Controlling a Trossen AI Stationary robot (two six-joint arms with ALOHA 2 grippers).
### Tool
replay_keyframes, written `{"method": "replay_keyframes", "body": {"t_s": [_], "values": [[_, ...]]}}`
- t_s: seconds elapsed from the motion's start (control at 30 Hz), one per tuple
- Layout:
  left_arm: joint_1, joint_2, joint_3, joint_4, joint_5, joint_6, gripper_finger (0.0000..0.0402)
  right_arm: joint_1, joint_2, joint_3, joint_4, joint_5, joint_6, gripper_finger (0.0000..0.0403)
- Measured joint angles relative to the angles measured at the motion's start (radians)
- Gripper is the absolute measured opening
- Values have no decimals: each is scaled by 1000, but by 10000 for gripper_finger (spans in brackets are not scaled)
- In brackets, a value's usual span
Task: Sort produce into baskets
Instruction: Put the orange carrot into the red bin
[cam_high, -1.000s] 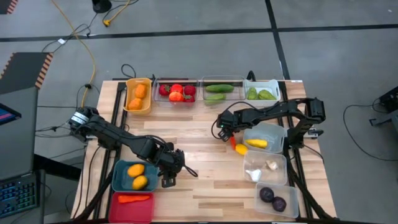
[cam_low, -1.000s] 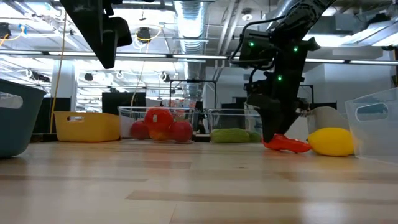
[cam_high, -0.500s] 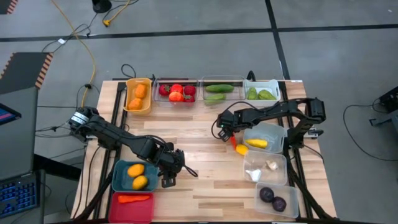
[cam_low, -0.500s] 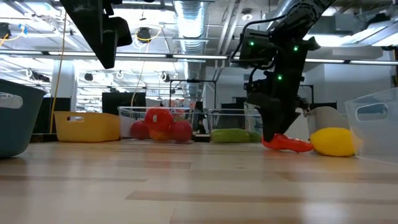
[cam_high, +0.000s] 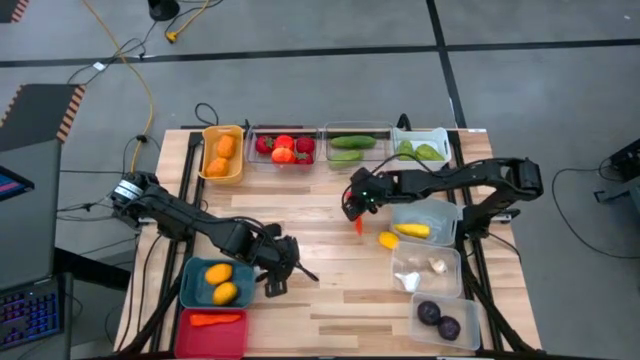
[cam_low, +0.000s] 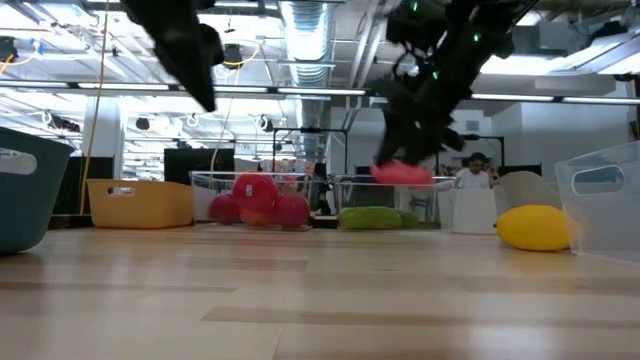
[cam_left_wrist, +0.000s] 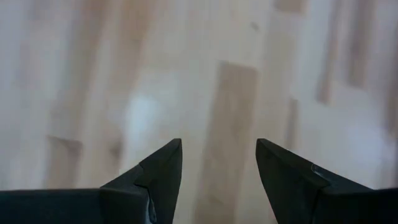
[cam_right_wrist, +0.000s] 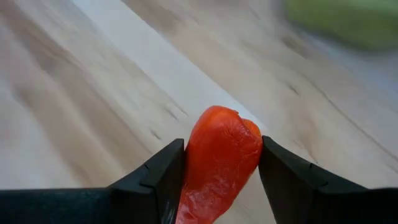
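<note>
We see the right hand (cam_high: 357, 213) clenched on a red-orange pepper (cam_right_wrist: 219, 163), which sits between its fingers, lifted clear of the bench (cam_high: 330, 270). A yellow lemon (cam_high: 388, 240) lies on the bench at about 4 o'clock from this hand. Left hand (cam_high: 272, 283) hovers released over bare wood, a teal bin (cam_high: 190, 283) at its 9 o'clock.

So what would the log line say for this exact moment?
right gripper: shut on red pepper, lifted clear of table | left gripper: open, empty, beside teal bin | loose: yellow fruit
</note>
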Motion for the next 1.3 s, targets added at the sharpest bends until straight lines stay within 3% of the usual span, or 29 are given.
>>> {"method": "replay_keyframes", "body": {"t_s": [0.23,0.5,0.87,1.3], "values": [[17,0,0,100,-211,-100,192,53,-34,0,305,3,-85,215],[63,0,0,277,-248,-162,192,121,-26,0,586,4,-253,215],[101,0,0,424,-300,-114,192,191,-33,0,730,8,-401,215],[95,0,0,401,-335,-134,192,219,-34,0,764,11,-441,215]]}}
